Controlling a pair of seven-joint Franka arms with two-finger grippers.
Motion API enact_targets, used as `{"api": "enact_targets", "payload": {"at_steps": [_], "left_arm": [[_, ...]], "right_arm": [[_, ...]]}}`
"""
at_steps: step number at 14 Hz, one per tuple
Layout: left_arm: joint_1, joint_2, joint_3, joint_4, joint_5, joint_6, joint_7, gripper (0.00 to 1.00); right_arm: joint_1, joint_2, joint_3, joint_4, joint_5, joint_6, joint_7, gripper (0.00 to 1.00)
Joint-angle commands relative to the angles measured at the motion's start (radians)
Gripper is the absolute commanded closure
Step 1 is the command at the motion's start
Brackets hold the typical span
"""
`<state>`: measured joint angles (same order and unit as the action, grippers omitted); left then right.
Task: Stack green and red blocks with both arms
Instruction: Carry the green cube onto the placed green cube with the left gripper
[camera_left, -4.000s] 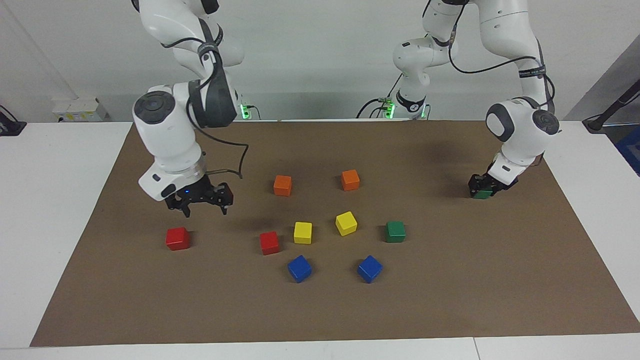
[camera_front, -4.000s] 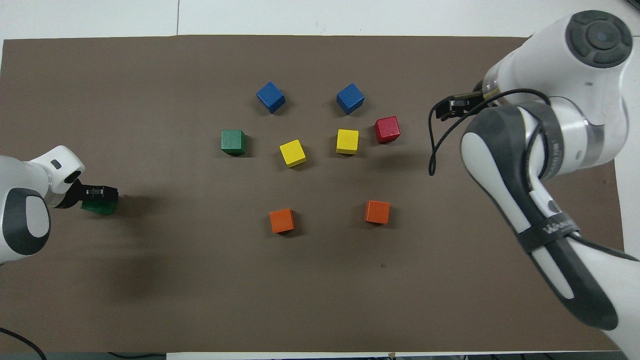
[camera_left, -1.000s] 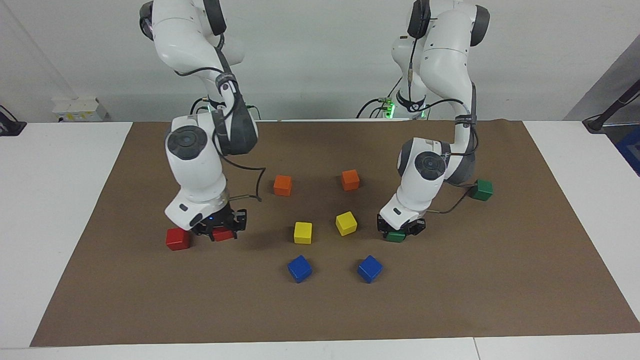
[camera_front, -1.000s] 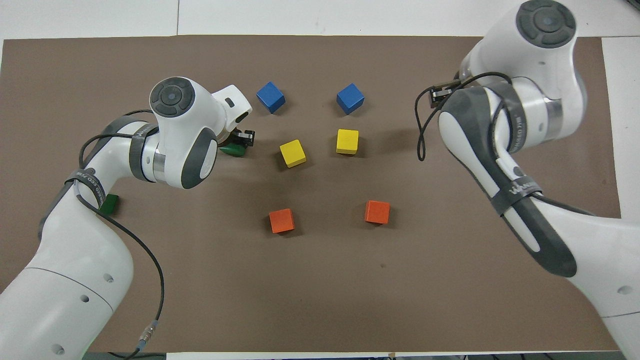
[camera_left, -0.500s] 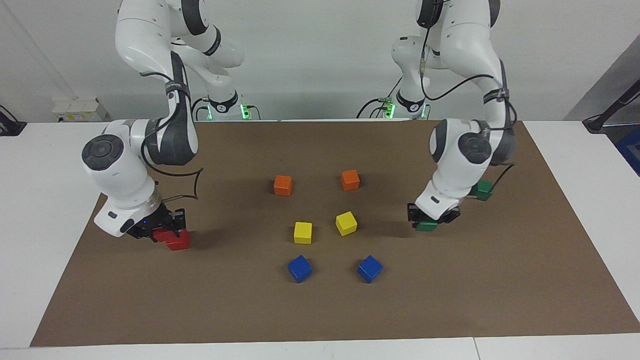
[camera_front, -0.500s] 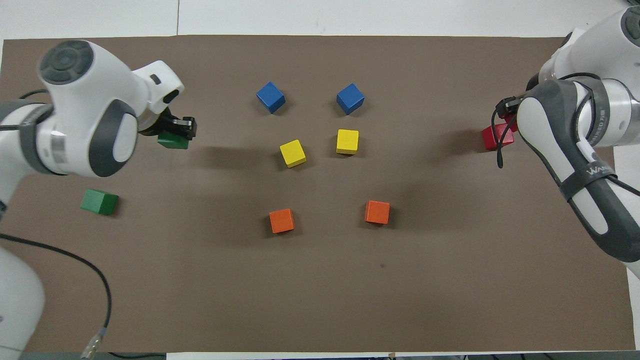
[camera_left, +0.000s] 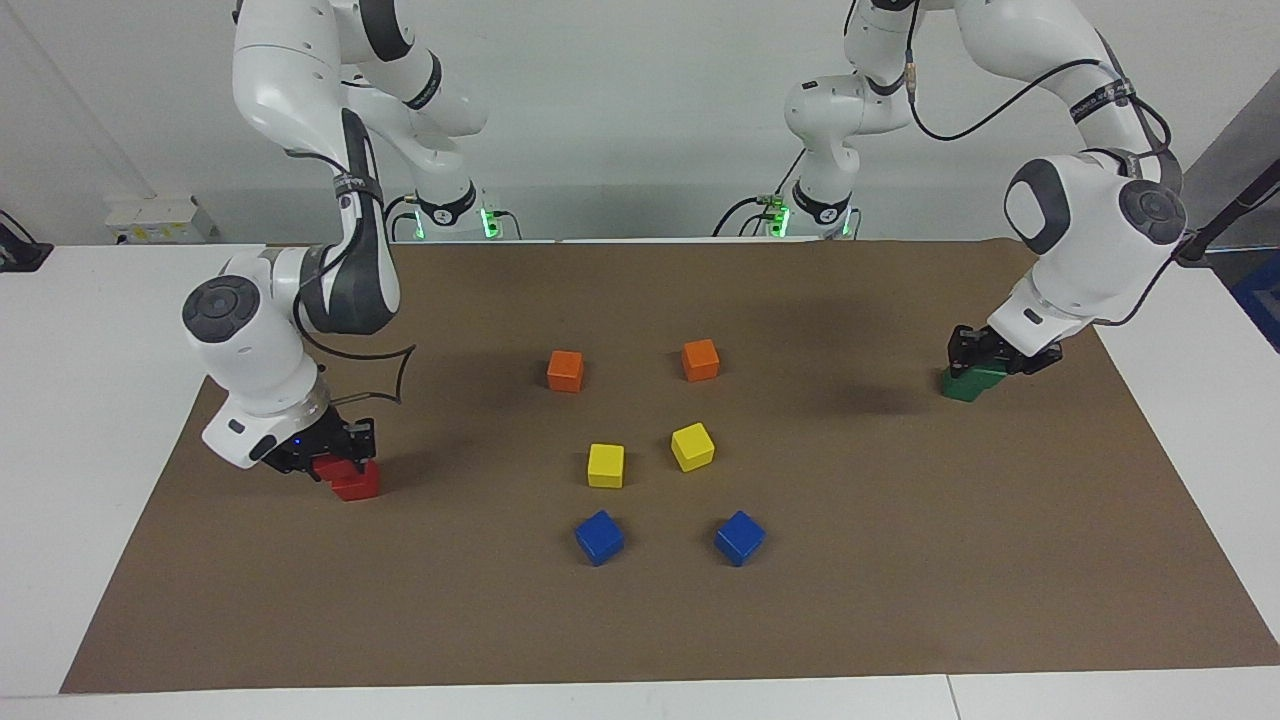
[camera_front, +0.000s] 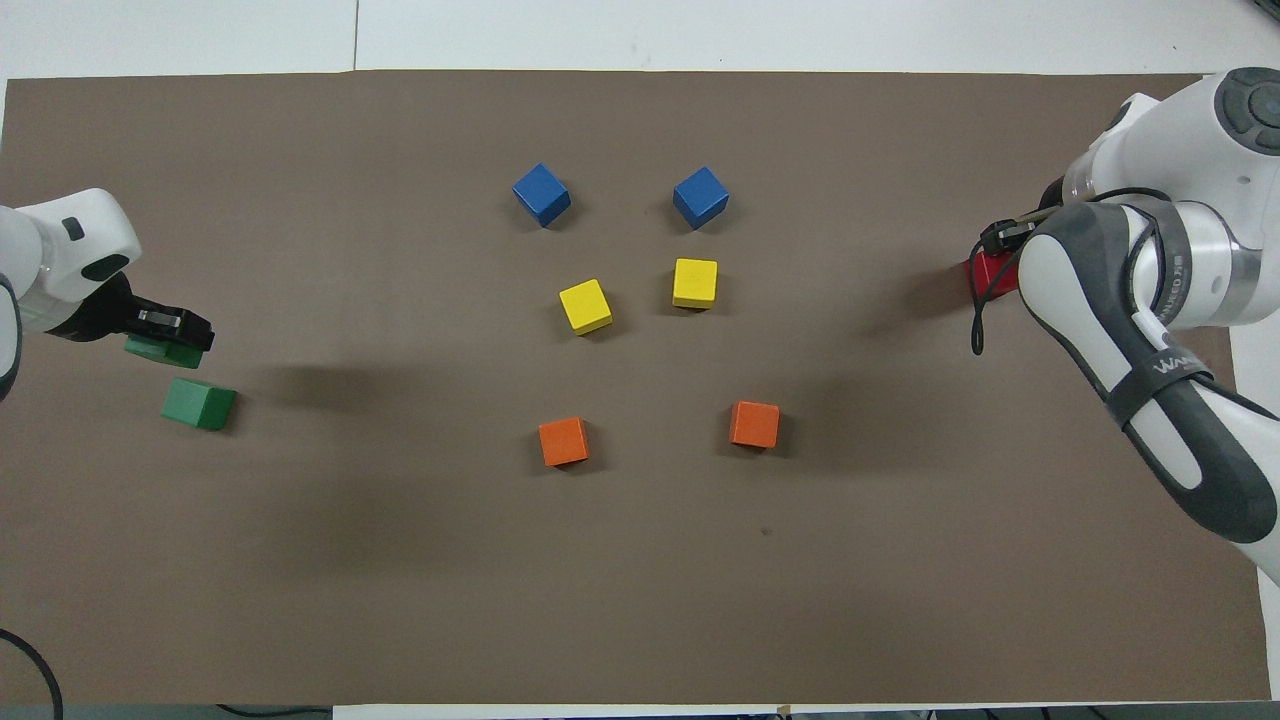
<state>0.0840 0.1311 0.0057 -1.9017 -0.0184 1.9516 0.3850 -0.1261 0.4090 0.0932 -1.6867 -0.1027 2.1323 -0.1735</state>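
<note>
My right gripper (camera_left: 330, 455) is shut on a red block (camera_left: 326, 467) at the right arm's end of the mat. It holds that block low, against the upper edge of the second red block (camera_left: 358, 485) lying there. In the overhead view the arm hides most of this; a bit of red (camera_front: 990, 272) shows under the right gripper (camera_front: 1000, 240). My left gripper (camera_left: 985, 358) is shut on a green block (camera_front: 158, 350) and holds it just over the second green block (camera_left: 965, 386), which lies on the mat (camera_front: 200, 403). The green blocks do not touch.
In the middle of the brown mat (camera_left: 640, 620) lie two orange cubes (camera_left: 565, 370) (camera_left: 700, 359), two yellow cubes (camera_left: 605, 465) (camera_left: 692, 446) and two blue cubes (camera_left: 598, 537) (camera_left: 739, 537). White table borders the mat at both ends.
My left gripper has carried its green block from the mat's middle out to the left arm's end, over the other green block. My right gripper has carried its red block out to the right arm's end.
</note>
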Motion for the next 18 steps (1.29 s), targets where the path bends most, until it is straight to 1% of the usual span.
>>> {"api": "enact_targets", "payload": {"at_steps": [1,3,5,7,10,12,15,18], "left_arm": [[0.048,-0.073,-0.012,-0.141,0.012,0.111,0.072,1.00],[0.071,-0.094,-0.012,-0.221,0.012,0.217,0.116,1.00],[0.080,-0.093,-0.012,-0.252,0.012,0.262,0.147,1.00],[0.100,-0.088,-0.012,-0.266,0.012,0.289,0.193,1.00],[0.105,-0.087,-0.012,-0.290,0.012,0.317,0.207,1.00],[0.106,-0.087,-0.012,-0.312,0.011,0.339,0.212,1.00],[0.106,-0.087,-0.012,-0.327,0.011,0.356,0.213,1.00],[0.106,-0.084,-0.012,-0.329,0.012,0.360,0.216,1.00]], "right_arm": [[-0.024,-0.041,0.010,-0.062,0.014,0.037,0.037,1.00],[-0.030,-0.041,0.008,-0.065,0.014,0.057,0.074,1.00],[-0.032,-0.036,0.008,-0.065,0.014,0.067,0.121,1.00],[-0.032,-0.033,0.008,-0.065,0.014,0.092,0.146,1.00],[-0.033,-0.033,0.008,-0.071,0.014,0.109,0.138,1.00],[-0.033,-0.038,0.010,-0.091,0.014,0.127,0.141,1.00],[-0.047,-0.048,0.010,-0.148,0.014,0.193,0.141,1.00],[-0.049,-0.052,0.010,-0.154,0.014,0.198,0.141,1.00]]}}
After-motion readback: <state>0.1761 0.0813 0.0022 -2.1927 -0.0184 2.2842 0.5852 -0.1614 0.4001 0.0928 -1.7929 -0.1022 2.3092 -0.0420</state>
